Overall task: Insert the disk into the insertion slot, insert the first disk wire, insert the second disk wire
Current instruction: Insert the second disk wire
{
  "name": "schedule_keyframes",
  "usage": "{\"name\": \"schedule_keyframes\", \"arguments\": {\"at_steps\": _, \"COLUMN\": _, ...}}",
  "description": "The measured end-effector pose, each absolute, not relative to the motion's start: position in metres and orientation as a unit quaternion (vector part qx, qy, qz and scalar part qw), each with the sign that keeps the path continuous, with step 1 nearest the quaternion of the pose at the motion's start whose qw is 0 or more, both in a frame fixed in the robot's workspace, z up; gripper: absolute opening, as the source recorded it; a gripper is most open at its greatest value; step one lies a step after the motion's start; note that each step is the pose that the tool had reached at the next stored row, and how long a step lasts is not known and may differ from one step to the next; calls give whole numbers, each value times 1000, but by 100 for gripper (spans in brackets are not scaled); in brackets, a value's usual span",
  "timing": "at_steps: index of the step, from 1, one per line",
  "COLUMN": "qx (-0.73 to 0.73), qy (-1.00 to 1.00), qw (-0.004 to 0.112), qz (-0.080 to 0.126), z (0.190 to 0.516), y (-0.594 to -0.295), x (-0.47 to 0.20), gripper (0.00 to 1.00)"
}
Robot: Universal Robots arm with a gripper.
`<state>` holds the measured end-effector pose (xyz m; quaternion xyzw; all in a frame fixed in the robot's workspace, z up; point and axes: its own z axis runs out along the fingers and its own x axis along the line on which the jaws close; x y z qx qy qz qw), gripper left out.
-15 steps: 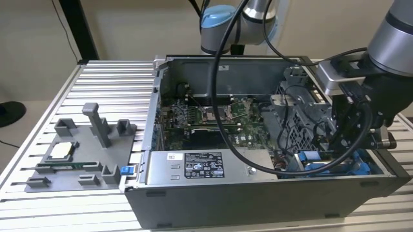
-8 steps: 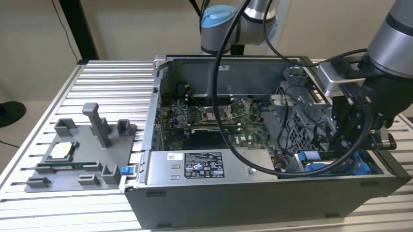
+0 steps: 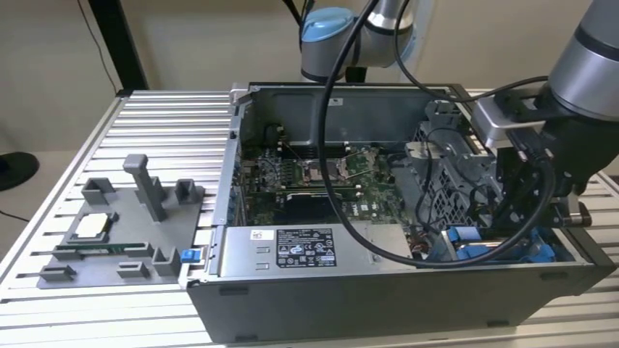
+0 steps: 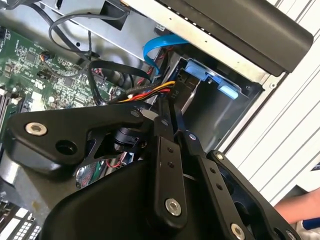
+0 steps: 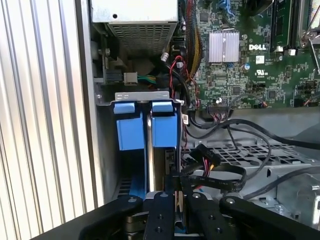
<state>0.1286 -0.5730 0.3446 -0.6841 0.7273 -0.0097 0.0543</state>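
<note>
Your gripper point(image 5: 177, 187) sits low in the case's drive corner, its fingers point(image 4: 176, 131) drawn together on what looks like a thin connector; just what they pinch you cannot tell. The slot point(image 5: 145, 95) lies straight ahead of the fingertips, and the disk point(image 5: 148, 150) appears already seated in it on edge, between two blue tabs, its long axis running away from the gripper. The multicoloured wires point(image 4: 150, 90) trail just beside the fingers. A blue cable point(image 4: 160, 45) loops above the bay.
</note>
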Motion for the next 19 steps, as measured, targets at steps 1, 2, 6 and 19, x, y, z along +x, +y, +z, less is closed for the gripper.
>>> {"name": "schedule_keyframes", "arguments": {"at_steps": 1, "qx": -684, "qy": 727, "qw": 54, "qz": -10, "z": 344, "y": -573, "x": 129, "gripper": 0}}
{"name": "schedule_keyframes", "arguments": {"at_steps": 2, "qx": -684, "qy": 727, "qw": 54, "qz": -10, "z": 344, "y": -573, "x": 129, "gripper": 0}}
{"name": "schedule_keyframes", "arguments": {"at_steps": 6, "qx": -684, "qy": 727, "qw": 55, "qz": -10, "z": 343, "y": -573, "x": 129, "gripper": 0}}
{"name": "schedule_keyframes", "arguments": {"at_steps": 19, "qx": -684, "qy": 727, "qw": 55, "qz": -10, "z": 338, "y": -573, "x": 129, "gripper": 0}}
